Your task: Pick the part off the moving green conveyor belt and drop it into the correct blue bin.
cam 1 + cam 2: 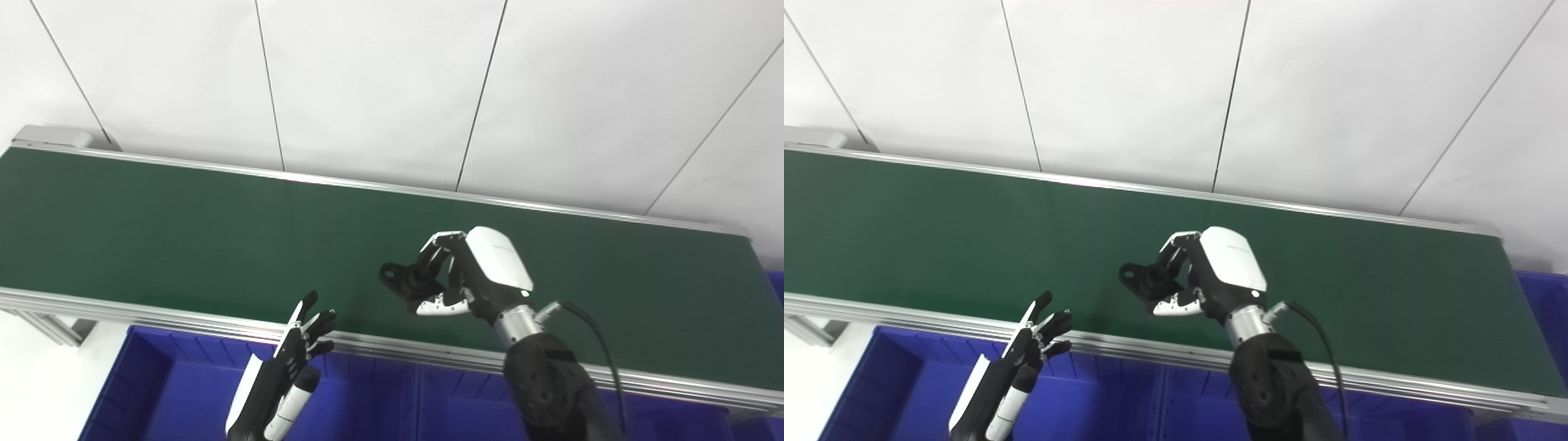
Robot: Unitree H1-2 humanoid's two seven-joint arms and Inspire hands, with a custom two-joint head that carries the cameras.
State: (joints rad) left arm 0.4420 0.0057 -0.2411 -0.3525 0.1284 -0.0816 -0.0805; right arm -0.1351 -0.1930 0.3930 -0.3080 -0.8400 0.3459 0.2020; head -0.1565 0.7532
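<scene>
**Right hand holds the black part above the belt**

While the left hand (pixel 278 373) hovers over the near-left blue bin (pixel 153 392), its fingers (pixel 312 324) are spread and hold nothing, tips reaching toward the near rail of the green conveyor belt (pixel 153 233). Further right, the right hand (pixel 484 269) is over the near half of the belt, its fingers (pixel 1176 245) closed around the black part (pixel 407 278). The part juts out leftward from the grip. Another blue bin (pixel 453 404) sits below the belt's near edge.
</scene>
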